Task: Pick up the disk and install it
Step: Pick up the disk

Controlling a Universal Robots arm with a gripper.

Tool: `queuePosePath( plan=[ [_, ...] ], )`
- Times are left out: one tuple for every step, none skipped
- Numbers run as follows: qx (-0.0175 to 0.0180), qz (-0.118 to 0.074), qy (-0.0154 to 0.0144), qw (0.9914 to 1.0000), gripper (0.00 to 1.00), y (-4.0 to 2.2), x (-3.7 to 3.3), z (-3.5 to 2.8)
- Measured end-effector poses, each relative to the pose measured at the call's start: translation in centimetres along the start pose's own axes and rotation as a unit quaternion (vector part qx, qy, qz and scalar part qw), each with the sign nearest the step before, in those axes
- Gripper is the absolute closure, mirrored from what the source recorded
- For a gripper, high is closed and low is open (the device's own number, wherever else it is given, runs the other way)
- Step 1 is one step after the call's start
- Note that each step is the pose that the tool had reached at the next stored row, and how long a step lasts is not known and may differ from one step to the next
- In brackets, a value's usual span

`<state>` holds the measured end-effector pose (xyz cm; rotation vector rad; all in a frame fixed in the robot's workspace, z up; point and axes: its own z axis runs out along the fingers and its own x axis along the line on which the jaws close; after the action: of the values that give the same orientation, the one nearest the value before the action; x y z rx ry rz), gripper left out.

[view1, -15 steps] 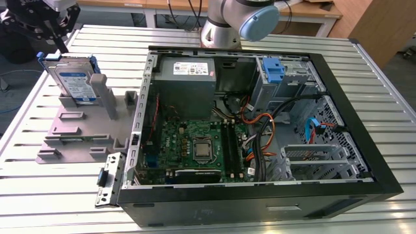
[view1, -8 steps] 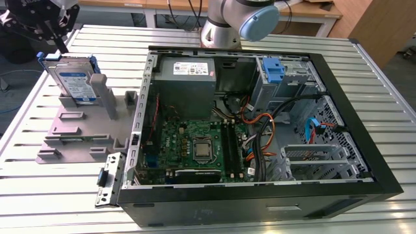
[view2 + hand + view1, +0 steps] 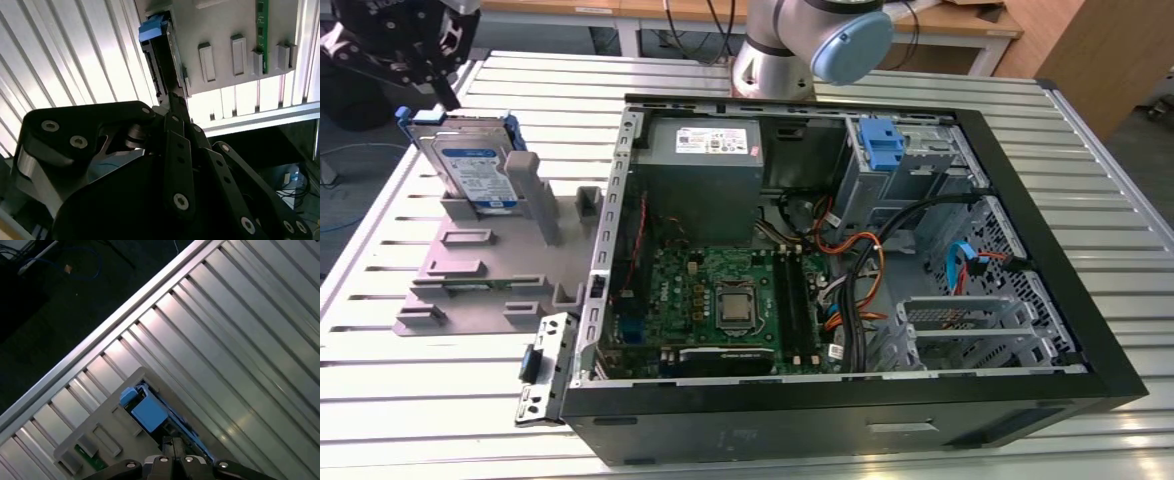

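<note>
The jaws of the gripper (image 3: 443, 100) look drawn together, tip against tip, with nothing seen between them. In both wrist views they point down at the near end of the disk (image 3: 467, 165), close above it; whether they touch it I cannot tell. The disk stands on edge in a grey holder (image 3: 467, 270) on the tabletop (image 3: 454, 440), thin edge up. In the second wrist view that edge (image 3: 162, 60) runs in a line straight away from the gripper (image 3: 173, 97), its blue bracket (image 3: 151, 27) at the far end. The open computer case (image 3: 854, 420) lies well apart, toward the exterior view's right.
</note>
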<state>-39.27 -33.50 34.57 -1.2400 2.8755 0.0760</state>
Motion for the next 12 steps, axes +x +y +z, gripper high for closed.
queuePosePath(
  plan=[
    [-0.0002,-0.009,0.0004,0.99996,0.89,0.00,0.00,0.01],
    [-0.0004,-0.018,0.0009,0.99984,0.89,0.00,0.00,0.02],
    [-0.0006,-0.027,0.0013,0.99964,0.89,0.00,0.00,0.03],
    [-0.0008,-0.036,0.0017,0.99935,0.89,0.00,0.00,0.04],
    [-0.0010,-0.046,0.0022,0.99895,0.89,0.00,0.00,0.05],
    [-0.0012,-0.055,0.0026,0.99850,0.89,0.00,0.00,0.07],
    [-0.0013,-0.064,0.0031,0.99796,0.89,0.00,0.00,0.08],
    [-0.0015,-0.073,0.0036,0.99735,0.89,0.00,0.00,0.09],
    [-0.0017,-0.082,0.0040,0.99666,0.89,-0.01,0.00,0.10],
    [-0.0019,-0.091,0.0044,0.99588,0.89,-0.01,0.01,0.11],
    [-0.0020,-0.099,0.0049,0.99502,0.89,-0.01,0.00,0.13],
    [-0.0022,-0.108,0.0053,0.99409,0.89,0.00,0.01,0.14]
  ],
)
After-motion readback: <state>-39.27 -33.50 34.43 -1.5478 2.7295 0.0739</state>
